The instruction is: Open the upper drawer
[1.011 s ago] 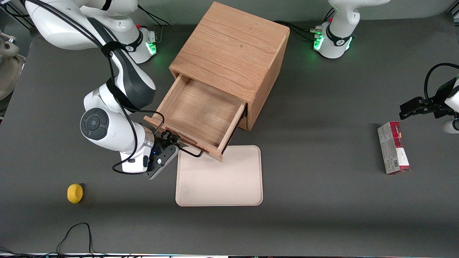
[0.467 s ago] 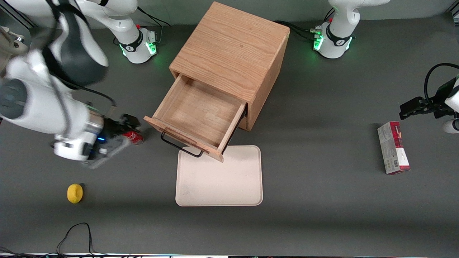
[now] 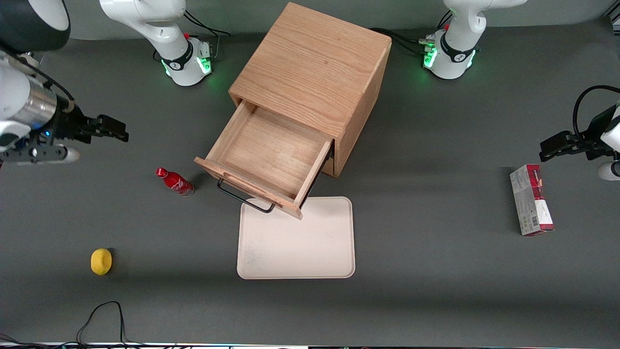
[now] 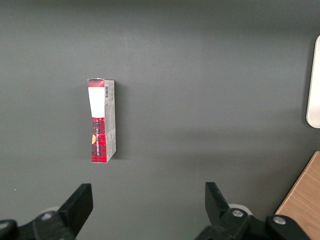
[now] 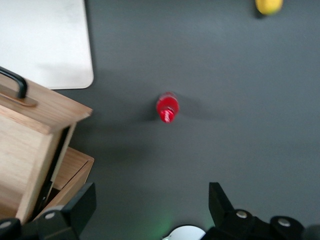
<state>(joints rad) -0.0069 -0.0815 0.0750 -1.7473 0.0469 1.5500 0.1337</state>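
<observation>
Oak cabinet (image 3: 319, 68) sits on the dark grey counter (image 3: 436, 271), and its upper drawer (image 3: 269, 155) is pulled well out toward the front camera; the light-wood interior holds nothing. Drawer's thin black wire handle (image 3: 244, 198) hangs off its front panel, overhanging the edge of a cream tray (image 3: 296, 247) that lies flat on the counter in front of the drawer. From the right wrist camera, the lower drawer (image 5: 70, 175) shows under the open 1, apparently pushed in. Tool (image 3: 112, 131) of the working arm is raised above the counter toward the working arm's end, well apart from the drawer and touching nothing; its 2 fingers are spread wide, with bare counter between them in the wrist view (image 5: 150, 210). Red bottle (image 3: 174, 181) stands upright near the drawer's front corner, between tool and cabinet; the wrist camera looks down on its cap (image 5: 167, 107). Yellow lemon-like fruit (image 3: 101, 261) rests nearer the front camera than the bottle, toward the working arm's end. Red and white carton (image 3: 531, 199) lies flat toward the parked arm's end.
</observation>
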